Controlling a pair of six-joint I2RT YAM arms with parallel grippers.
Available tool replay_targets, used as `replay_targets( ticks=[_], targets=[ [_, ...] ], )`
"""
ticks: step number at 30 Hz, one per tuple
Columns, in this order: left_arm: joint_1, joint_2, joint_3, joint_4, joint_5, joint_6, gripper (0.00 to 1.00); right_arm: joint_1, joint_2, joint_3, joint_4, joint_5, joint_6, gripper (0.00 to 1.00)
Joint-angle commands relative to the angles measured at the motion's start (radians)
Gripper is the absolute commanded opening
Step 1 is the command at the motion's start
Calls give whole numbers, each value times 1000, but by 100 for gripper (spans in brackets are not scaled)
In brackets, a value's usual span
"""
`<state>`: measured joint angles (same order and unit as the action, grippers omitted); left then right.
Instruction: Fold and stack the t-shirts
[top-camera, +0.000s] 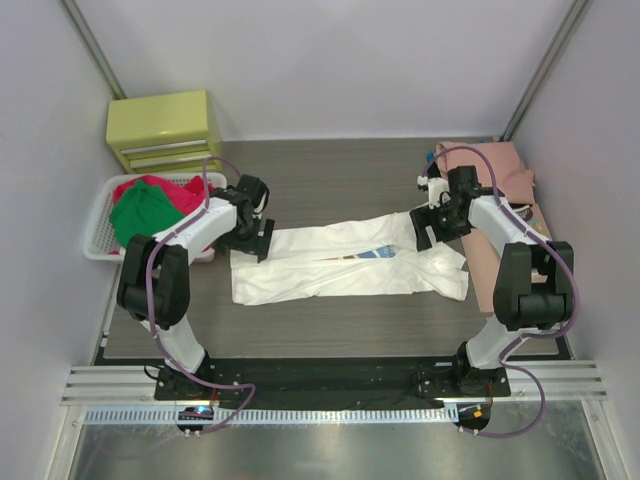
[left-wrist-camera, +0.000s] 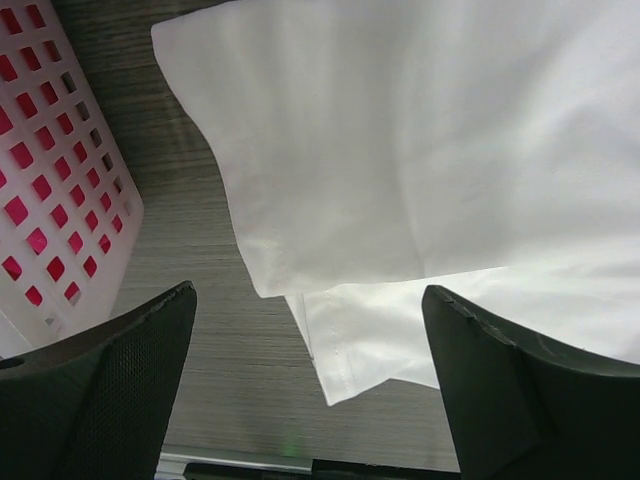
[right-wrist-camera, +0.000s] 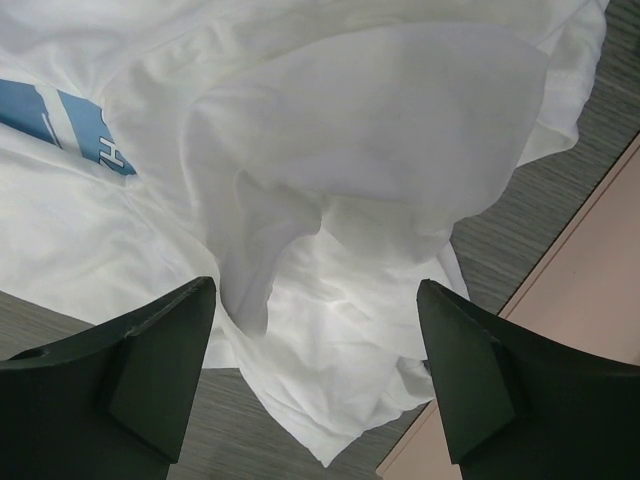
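The white t-shirt (top-camera: 340, 265) lies across the middle of the table, folded into a long band, with a bit of blue print (right-wrist-camera: 60, 120) showing. My left gripper (top-camera: 262, 238) hovers over its left end and stands open, with the shirt's hem corner (left-wrist-camera: 350, 350) below, between the fingers (left-wrist-camera: 110, 390). My right gripper (top-camera: 425, 228) is open above the bunched right end (right-wrist-camera: 360, 330), holding nothing. Red (top-camera: 175, 190) and green (top-camera: 145, 215) t-shirts sit in the basket. A salmon-pink one (top-camera: 495, 190) lies flat at the right edge.
The white slotted basket (top-camera: 100, 240) stands at the table's left edge, close to my left gripper; its wall (left-wrist-camera: 50, 180) shows in the left wrist view. A yellow drawer unit (top-camera: 165, 128) sits at the back left. The salmon cloth (right-wrist-camera: 590, 300) borders the white shirt's right end.
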<state>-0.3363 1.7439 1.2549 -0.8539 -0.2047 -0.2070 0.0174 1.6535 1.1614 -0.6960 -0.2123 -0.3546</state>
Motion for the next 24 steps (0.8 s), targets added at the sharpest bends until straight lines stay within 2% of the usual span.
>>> replay_targets(
  ticks=[1,6,12,16,19,20,21,22,23,24],
  targets=[
    [40,-32,12,1,-76,43,96,-4,-73,-14,13,8,-14,88],
    [37,-79,-17,38,69,47,95,-34,-153,-34,30,-4,-6,88],
    [16,-103,-22,61,143,80,94,-36,-253,-32,16,-48,28,88],
    [-36,-116,-40,95,169,119,93,-36,-290,-63,32,-24,37,87],
    [-69,-95,-28,116,179,132,89,-36,-282,-104,82,1,55,86],
    [-78,-89,-22,113,177,135,83,-37,-271,-112,98,11,63,86],
    [-82,-83,-14,118,172,136,71,-39,-235,-120,127,10,72,83],
    [-86,-81,-8,124,166,138,51,-43,-215,-121,144,11,83,74],
    [-86,-83,-3,133,159,133,1,-53,-189,-117,159,13,97,49],
    [-86,-84,3,136,151,129,0,-60,-141,-102,183,8,124,25]
  ],
)
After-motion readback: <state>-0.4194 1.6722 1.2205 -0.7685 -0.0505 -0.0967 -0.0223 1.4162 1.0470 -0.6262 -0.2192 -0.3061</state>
